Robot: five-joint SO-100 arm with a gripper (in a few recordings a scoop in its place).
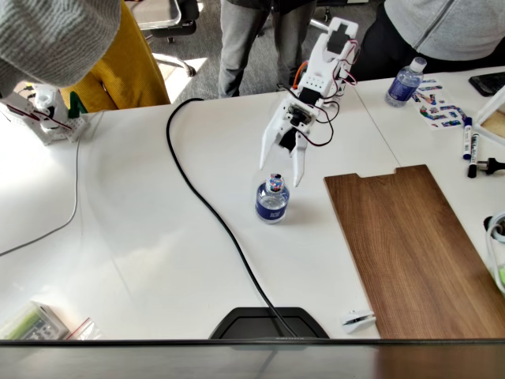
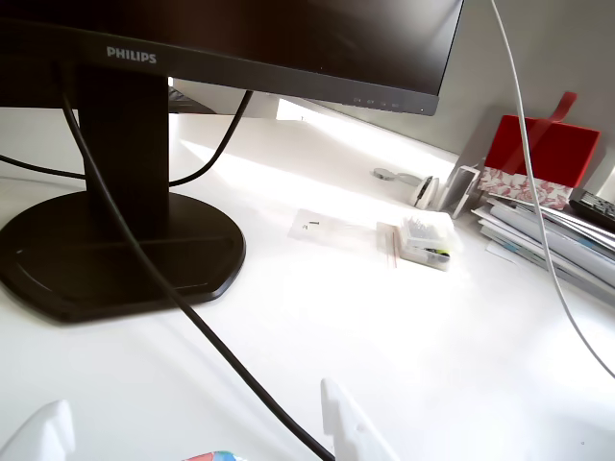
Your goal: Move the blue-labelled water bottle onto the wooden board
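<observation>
— Where does the water bottle (image 1: 271,200) stand?
— Upright on the white table (image 1: 142,237), just left of the wooden board (image 1: 410,249), not touching it.
— And the gripper (image 1: 280,170)?
— It hangs just above the bottle's cap, jaws spread wide, holding nothing. A black cable (image 1: 213,213) runs left of the bottle.

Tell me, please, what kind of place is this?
Probably an office. A monitor stands on a white desk, papers are stacked beside it, and marker pens lie at the desk's far side.
</observation>
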